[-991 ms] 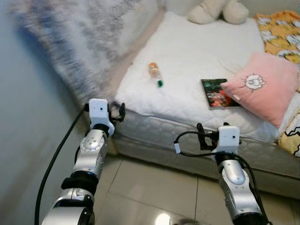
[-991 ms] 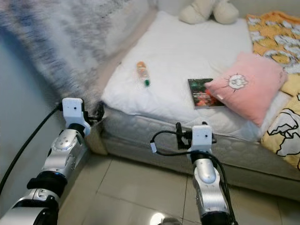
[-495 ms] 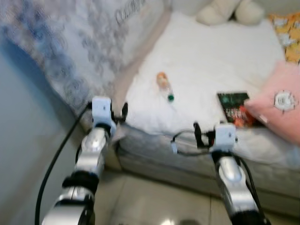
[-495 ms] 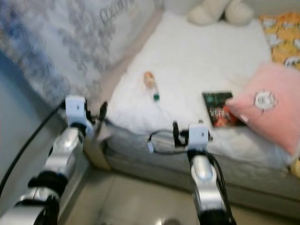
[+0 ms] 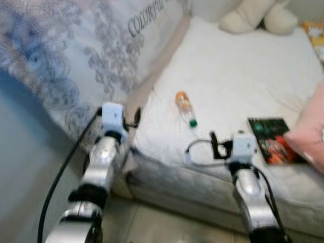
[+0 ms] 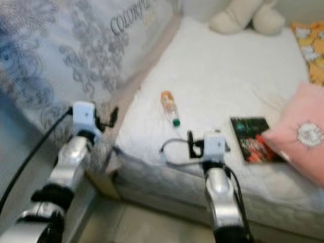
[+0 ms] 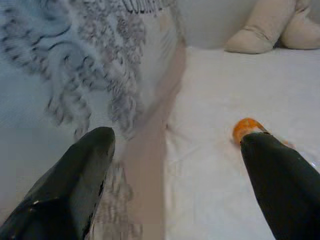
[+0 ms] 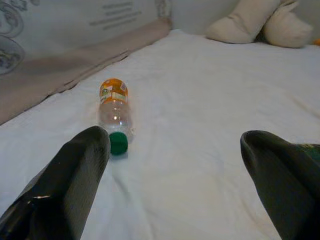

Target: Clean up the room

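A bottle [image 5: 185, 108], a book [image 5: 270, 140] and a pink pillow [image 6: 301, 140] are laid on the white bed [image 5: 238, 76]; a plush toy [image 5: 258, 16] is set at its far edge.

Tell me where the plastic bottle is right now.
The plastic bottle lies on its side on the white mattress, left of the book, ahead of the right gripper, green cap toward the robot.
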